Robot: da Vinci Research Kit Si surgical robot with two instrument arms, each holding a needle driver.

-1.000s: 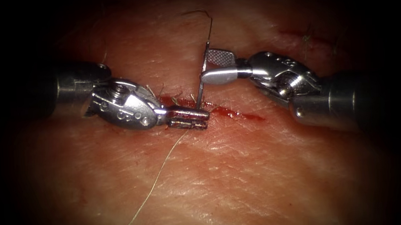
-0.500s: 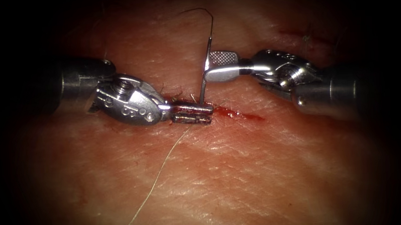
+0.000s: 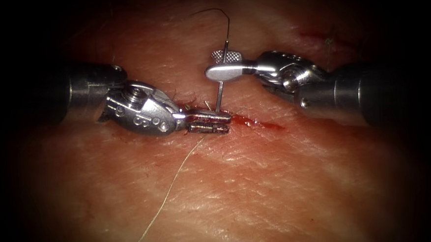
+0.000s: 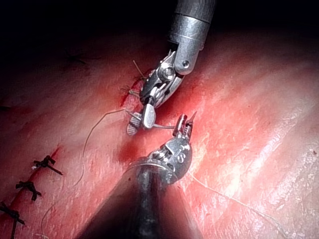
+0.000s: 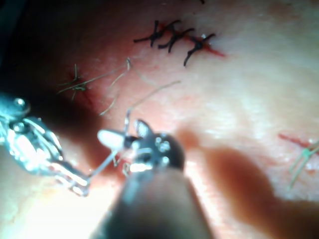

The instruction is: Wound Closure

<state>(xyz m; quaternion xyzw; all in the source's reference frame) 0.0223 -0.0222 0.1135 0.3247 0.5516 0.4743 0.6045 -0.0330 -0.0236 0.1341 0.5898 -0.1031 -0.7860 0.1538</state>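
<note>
The left tool (image 3: 206, 122) lies over the cut (image 3: 260, 124), its jaws shut on the curved needle (image 3: 220, 88) near its pointed end. The needle stands up from those jaws, out of the tissue (image 3: 258, 183). The right tool (image 3: 221, 64) comes in from the right, and its open jaws straddle the needle's upper part close to the tail. Thread (image 3: 217, 12) arcs up and to the left from the tail. In the left wrist view the needle (image 4: 162, 127) bridges the left tool (image 4: 185, 125) and the right tool (image 4: 141, 121). The right wrist view shows the right tool (image 5: 122, 135) around the needle (image 5: 102, 164).
A loose strand of thread (image 3: 167, 195) runs from the cut down toward the lower left. Red fluid (image 3: 242, 119) marks the cut to the right of the left tool. Finished dark stitches (image 4: 45, 163) sit on a separate cut, seen also as stitches (image 5: 174, 39).
The right tool moved left, so the needle now stands between its jaws instead of at their tips, and the jaws narrowed. The left tool edged slightly right, still holding the needle.
</note>
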